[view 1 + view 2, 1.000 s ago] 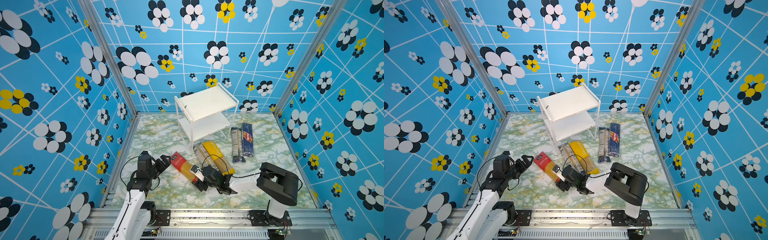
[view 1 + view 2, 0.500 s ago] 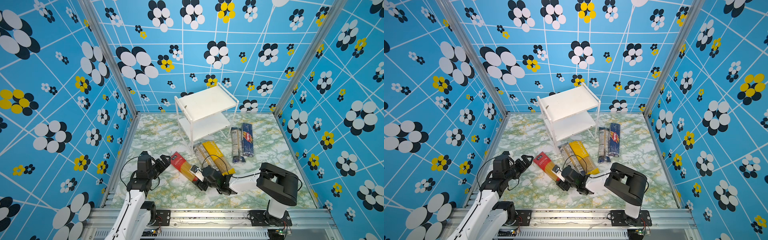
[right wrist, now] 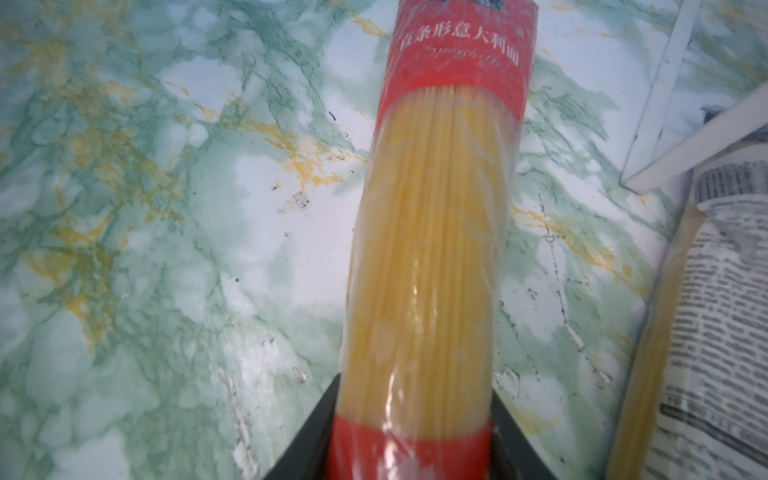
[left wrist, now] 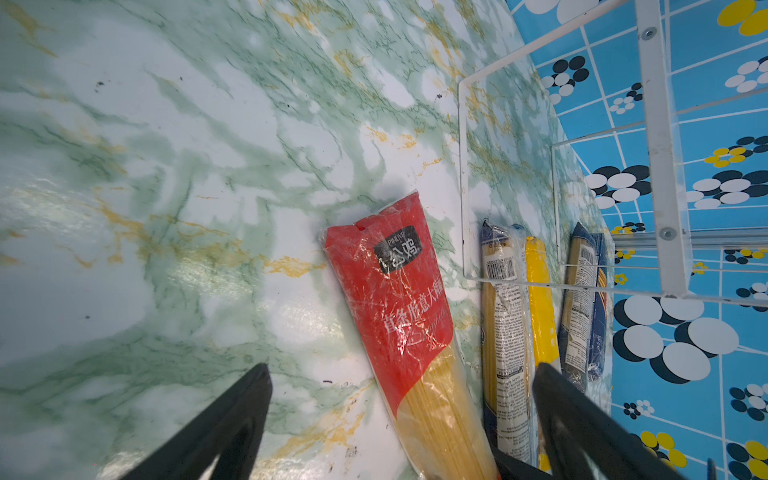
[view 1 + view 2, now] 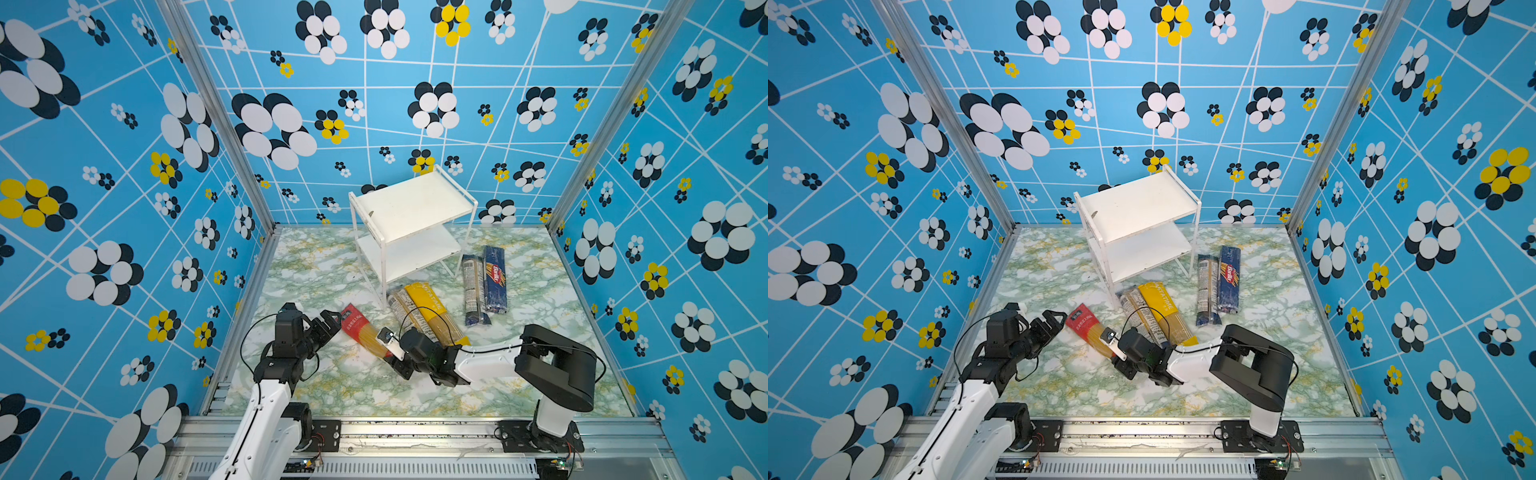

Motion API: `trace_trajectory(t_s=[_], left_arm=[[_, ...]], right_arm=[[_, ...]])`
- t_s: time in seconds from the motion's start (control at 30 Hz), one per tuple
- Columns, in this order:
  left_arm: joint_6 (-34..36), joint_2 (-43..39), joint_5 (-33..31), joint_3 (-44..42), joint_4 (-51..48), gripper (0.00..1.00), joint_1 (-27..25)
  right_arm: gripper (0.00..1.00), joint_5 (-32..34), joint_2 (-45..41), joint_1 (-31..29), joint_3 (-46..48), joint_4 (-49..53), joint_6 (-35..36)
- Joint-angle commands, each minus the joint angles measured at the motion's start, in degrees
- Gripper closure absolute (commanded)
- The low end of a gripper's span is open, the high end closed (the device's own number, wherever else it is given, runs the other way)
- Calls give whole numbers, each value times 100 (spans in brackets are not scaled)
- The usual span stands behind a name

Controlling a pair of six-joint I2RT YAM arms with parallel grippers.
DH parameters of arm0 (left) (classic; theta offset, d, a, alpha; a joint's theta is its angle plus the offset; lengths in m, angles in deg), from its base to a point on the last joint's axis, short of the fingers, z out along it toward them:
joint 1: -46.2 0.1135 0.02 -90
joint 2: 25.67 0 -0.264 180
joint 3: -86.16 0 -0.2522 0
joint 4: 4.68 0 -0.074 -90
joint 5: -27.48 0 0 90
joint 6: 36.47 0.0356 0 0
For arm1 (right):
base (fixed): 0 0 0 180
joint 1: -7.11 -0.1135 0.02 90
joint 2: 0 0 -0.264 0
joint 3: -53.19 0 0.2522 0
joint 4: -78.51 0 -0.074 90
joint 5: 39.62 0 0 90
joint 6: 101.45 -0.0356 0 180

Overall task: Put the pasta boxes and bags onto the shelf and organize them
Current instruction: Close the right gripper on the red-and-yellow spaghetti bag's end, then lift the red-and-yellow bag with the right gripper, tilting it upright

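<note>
Red at both ends and clear over the yellow strands between, the red pack [image 5: 362, 332] lies on the table [image 5: 311, 270] near and left of centre, slanting from far-left to near-right. The right gripper [image 5: 391, 354] has its near end: in the right wrist view the black fingers [image 3: 307, 449] press against both sides of the pack [image 3: 428, 249], clamped on it, though whether that end is off the marble cannot be told. The left gripper [image 5: 328, 324] hovers just beside the pack's far red end, its jaws spread wide with nothing held; the left wrist view shows the pack [image 4: 399, 299] running out between the parted fingers [image 4: 232, 415]. Just right of it, a clear pack [image 5: 401, 305] and the yellow pack [image 5: 432, 309] lie touching side by side, their far ends at the shelf's near-left leg and their near ends under the right arm. Further right, a second clear pack [image 5: 471, 286] and the Barilla box [image 5: 495, 278] lie side by side. The shelf [image 5: 411, 203] stands upright at far centre, slightly turned, near the back wall.
</note>
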Motion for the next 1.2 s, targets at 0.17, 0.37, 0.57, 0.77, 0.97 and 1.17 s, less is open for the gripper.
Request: trace_trajectory(t_s=[0.17,0.37,0.57,0.77,0.97,1.17], left_arm=[[-28,-64,8,-124,-43,1,62],[-33,-125,17,-158,-70,1,73],[-42,-144,17,-179,-78,1,80],[-34,-161,25,-186,-96,1,93],[-33,-163,20,-185,-89,1,111],[-33,-141,34,-205,-70,1,124]], right_arm=[[61,-259,38,-57,-498,1407,-157],[82,-454,61,-56,-728,1752,-188],[100,-469,218,-57,-1075,2286,-190],[100,-304,184,-56,-1263,2575,-306],[100,-104,-46,5,-1307,2722,-446],[100,-364,-90,151,-1705,3293,-500]])
